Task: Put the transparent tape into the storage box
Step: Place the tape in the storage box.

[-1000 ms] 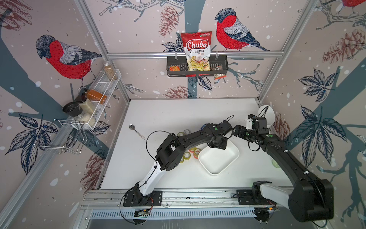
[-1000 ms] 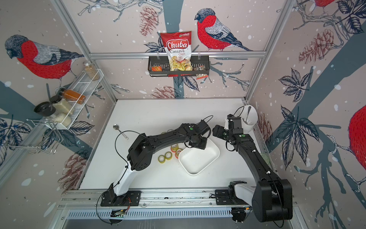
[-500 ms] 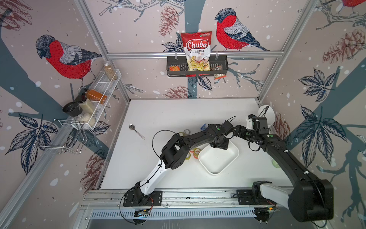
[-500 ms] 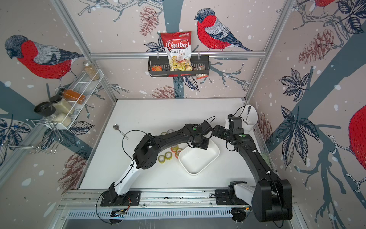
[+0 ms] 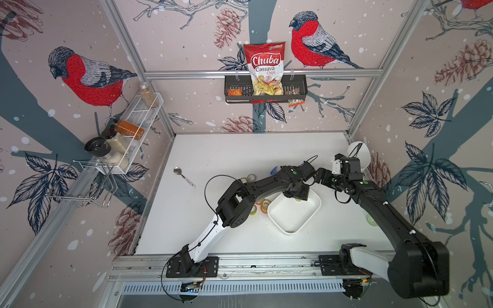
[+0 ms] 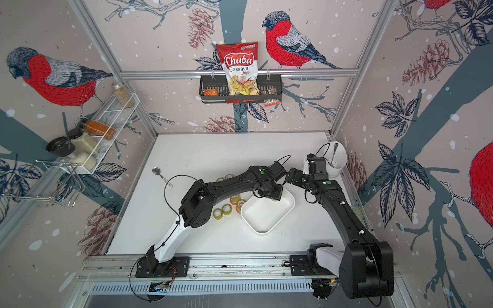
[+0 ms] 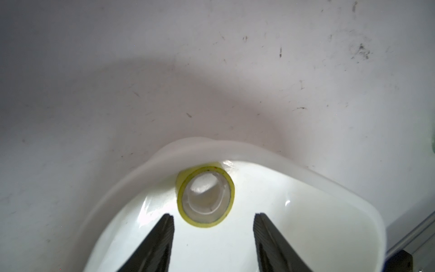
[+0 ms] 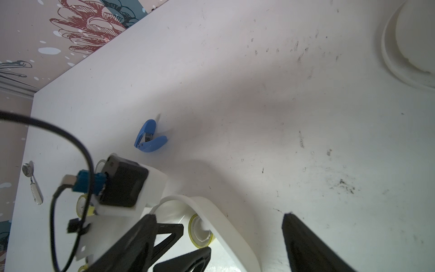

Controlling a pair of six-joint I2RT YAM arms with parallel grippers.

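The transparent tape [image 7: 204, 210], a clear roll with a yellow edge, lies inside the storage box [image 7: 164, 153] and leans on its far corner wall. My left gripper [image 7: 213, 215] hangs open just above the roll, fingers apart on either side and touching nothing. In both top views the left gripper [image 5: 296, 194] [image 6: 270, 193] covers that corner of the white storage box [image 5: 293, 216] [image 6: 266, 213]. My right gripper [image 8: 219, 215] [image 5: 318, 177] stands open just outside the box rim [image 8: 226, 221], holding nothing. The right wrist view shows the tape [image 8: 200, 233] behind the rim.
Several other tape rolls [image 5: 262, 206] lie left of the box under the left arm. A blue staple remover [image 8: 149, 139] and a metal spoon [image 5: 184, 177] sit further back left. A tall white cup [image 5: 360, 157] stands at the back right.
My left gripper has slid right over the box's far corner and opened its jaws; the tape now rests free in the box. The right arm has barely moved.
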